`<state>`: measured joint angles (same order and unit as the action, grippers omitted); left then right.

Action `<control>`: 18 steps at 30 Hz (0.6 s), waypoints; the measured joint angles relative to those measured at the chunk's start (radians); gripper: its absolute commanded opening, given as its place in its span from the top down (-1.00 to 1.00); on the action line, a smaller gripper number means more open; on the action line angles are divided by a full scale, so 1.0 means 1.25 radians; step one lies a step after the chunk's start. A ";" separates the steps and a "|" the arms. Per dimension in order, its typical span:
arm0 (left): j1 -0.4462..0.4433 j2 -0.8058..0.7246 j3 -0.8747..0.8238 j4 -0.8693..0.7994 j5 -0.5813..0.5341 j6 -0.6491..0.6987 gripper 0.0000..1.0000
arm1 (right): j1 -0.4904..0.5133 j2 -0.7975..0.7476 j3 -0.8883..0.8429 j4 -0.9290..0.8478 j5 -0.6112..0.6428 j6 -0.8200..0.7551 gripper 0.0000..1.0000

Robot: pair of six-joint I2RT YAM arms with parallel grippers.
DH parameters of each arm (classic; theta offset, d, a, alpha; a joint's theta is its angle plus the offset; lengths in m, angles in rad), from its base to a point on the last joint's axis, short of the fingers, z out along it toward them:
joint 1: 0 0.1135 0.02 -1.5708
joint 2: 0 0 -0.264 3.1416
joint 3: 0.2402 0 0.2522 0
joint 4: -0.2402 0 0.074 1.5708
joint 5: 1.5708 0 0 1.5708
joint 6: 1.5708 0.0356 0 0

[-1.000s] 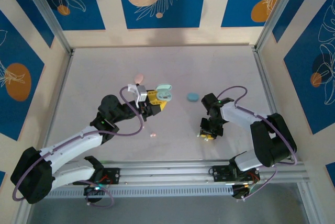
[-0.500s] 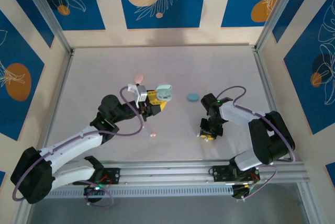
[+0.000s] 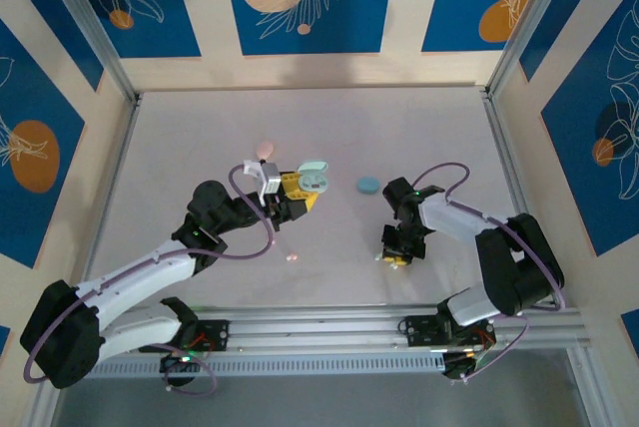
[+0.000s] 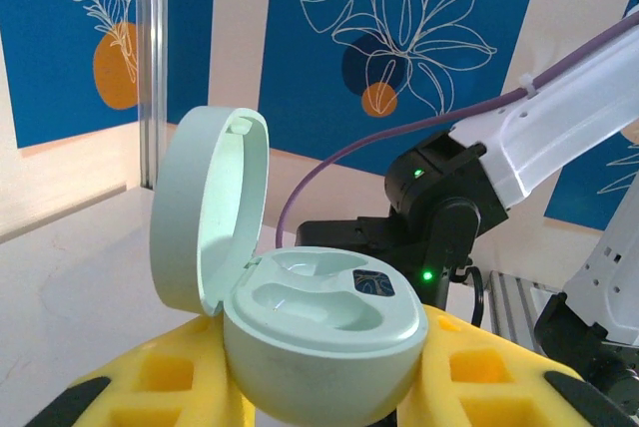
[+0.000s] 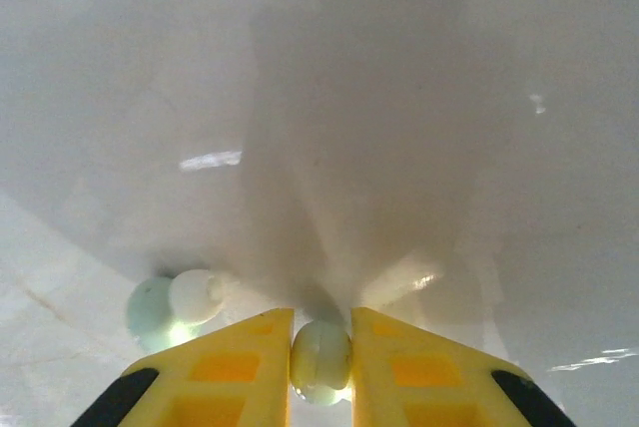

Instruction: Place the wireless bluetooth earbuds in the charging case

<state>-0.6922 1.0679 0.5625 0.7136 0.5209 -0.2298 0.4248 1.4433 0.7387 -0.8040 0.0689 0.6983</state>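
Note:
My left gripper [image 3: 298,190] is shut on the pale mint charging case [image 3: 315,177], holding it up with the lid open. In the left wrist view the case base [image 4: 319,332] sits between the yellow fingers [image 4: 479,372]. Its lid [image 4: 205,208] stands up on the left and both wells look empty. My right gripper [image 3: 396,256] points down at the table, shut on a pale green earbud [image 5: 321,359] pinched between its yellow fingertips. A second pale earbud [image 5: 175,307] lies on the table just to the left of them.
A closed blue case [image 3: 368,185] lies on the table between the two grippers. A pink rounded piece [image 3: 265,151] rests behind the left gripper. A tiny pink bud [image 3: 292,257] lies in front of the left arm. The metal frame rail [image 3: 329,327] runs along the near edge.
The right arm's elbow has shifted slightly to the left while its gripper stays down at the same spot. The left arm and the case have not moved.

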 measured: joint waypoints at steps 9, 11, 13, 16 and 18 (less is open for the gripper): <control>0.000 0.000 0.000 0.000 -0.005 0.000 0.35 | -0.037 -0.185 -0.001 0.060 -0.134 0.016 0.58; 0.000 0.000 0.000 0.000 -0.006 0.000 0.35 | -0.056 -0.230 -0.001 0.118 -0.229 0.027 0.58; 0.000 0.000 0.000 0.000 -0.008 0.002 0.35 | -0.072 -0.248 -0.002 0.186 -0.333 0.041 0.58; 0.000 -0.001 0.000 -0.003 -0.014 0.003 0.35 | -0.086 -0.237 -0.001 0.295 -0.488 0.066 0.57; 0.000 -0.005 0.000 -0.010 -0.018 0.004 0.35 | -0.090 -0.212 0.005 0.355 -0.584 0.084 0.57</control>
<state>-0.6922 1.0611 0.5625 0.7006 0.4988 -0.2253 0.3126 1.1778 0.7448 -0.3603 -0.6605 0.8032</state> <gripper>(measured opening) 0.328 0.215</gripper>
